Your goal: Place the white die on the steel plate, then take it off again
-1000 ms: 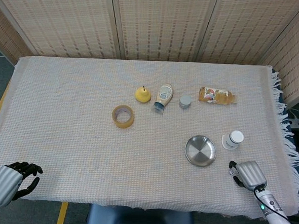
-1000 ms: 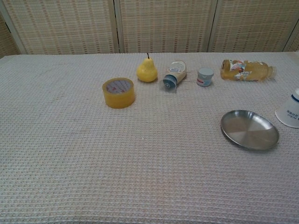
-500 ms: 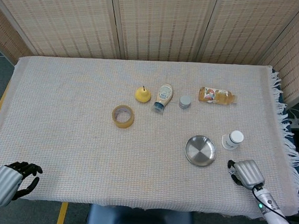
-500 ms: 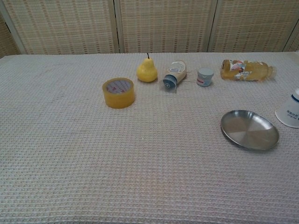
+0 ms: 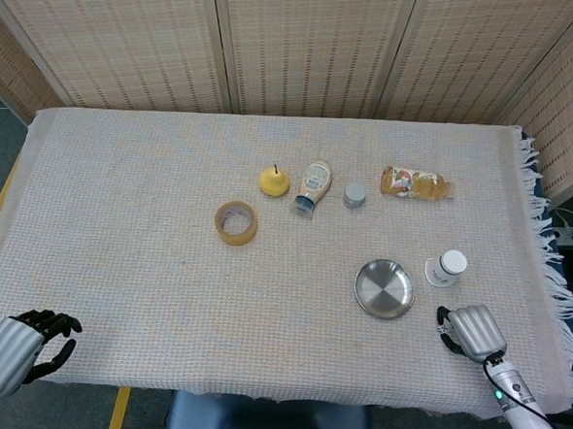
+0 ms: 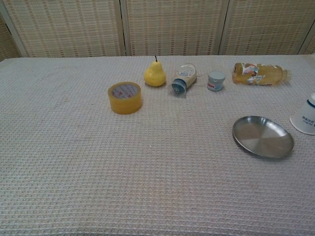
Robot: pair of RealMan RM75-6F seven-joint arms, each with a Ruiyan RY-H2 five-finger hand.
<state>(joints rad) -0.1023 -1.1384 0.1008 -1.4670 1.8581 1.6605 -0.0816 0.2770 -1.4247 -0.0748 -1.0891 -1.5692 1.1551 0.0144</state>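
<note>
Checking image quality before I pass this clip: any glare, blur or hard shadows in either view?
Head view: sharp, even light, faint shadows, steel plate shows soft sheen. Chest view: sharp, plate has mild reflection, white cup cropped at right edge.

Head view: high above the near edge, looking steeply down on the whole cloth-covered table [image 5: 121,214] with the woven screens behind it. Chest view: low and closer, at the near edge, looking down at a slant across the cloth toward the screens. Both views share the tape roll [image 5: 235,222], pear [image 6: 155,73] and steel plate [image 5: 384,289]; only the head view reaches the near corners.
</note>
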